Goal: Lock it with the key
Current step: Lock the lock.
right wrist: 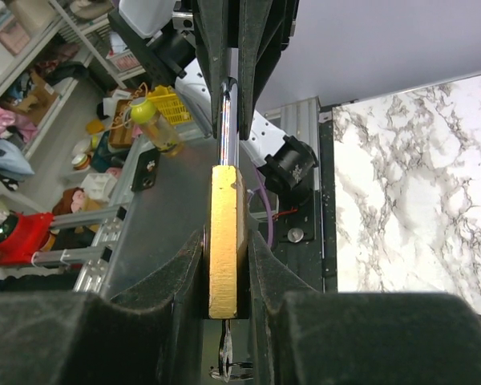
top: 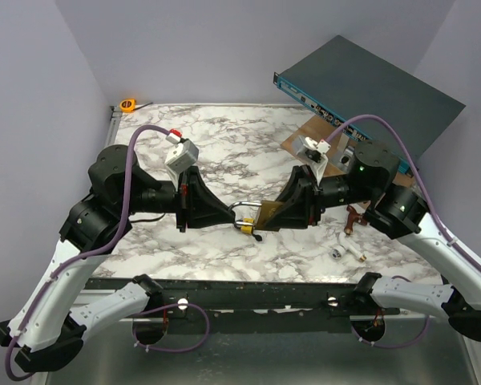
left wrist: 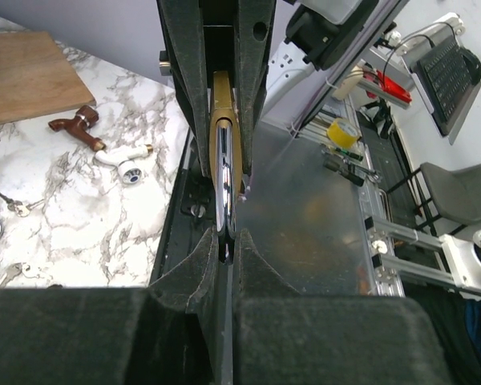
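Brass padlock (top: 270,213) held in the air between both arms over the marble desk (top: 224,144), right jaws clamped narrow on its body, left jaws fully closed on its steel shackle (left wrist: 224,172), key (right wrist: 224,353) protruding from the body's base between the right jaws

Left arm (top: 104,200) and right arm (top: 389,204): black joints, white lower links, purple cables (top: 128,172), white wrist cameras (top: 181,152)
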`<state>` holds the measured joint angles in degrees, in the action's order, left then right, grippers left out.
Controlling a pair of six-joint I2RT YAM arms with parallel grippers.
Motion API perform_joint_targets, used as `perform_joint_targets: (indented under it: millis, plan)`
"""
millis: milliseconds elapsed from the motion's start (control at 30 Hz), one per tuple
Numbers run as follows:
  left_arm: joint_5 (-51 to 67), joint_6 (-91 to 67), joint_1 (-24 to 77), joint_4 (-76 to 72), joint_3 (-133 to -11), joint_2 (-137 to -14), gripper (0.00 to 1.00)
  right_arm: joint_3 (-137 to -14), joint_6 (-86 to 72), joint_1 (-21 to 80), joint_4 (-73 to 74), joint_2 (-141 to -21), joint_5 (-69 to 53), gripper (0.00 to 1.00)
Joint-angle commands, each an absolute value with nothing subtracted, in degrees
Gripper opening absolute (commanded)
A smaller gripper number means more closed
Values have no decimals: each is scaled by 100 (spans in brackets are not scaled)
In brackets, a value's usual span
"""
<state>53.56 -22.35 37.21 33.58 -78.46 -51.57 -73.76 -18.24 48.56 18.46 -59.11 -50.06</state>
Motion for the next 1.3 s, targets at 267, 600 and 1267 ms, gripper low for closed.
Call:
perform_joint_targets:
  millis: [267,600,1267]
  plan:
    - [4392,-2680,3938,2881,-7550,-5386,0,-7312,-2209,4922,115,-5950,-4773,1]
    - [4233,-2569,4148,3036,-7444,-5576,0,-7243,-2181,4922,55,-5959,-4472,1]
    - [4422,-2417,4616,3038,-7223,-5835,0,-7170,-1978,4932,193,-6064,-4619,1]
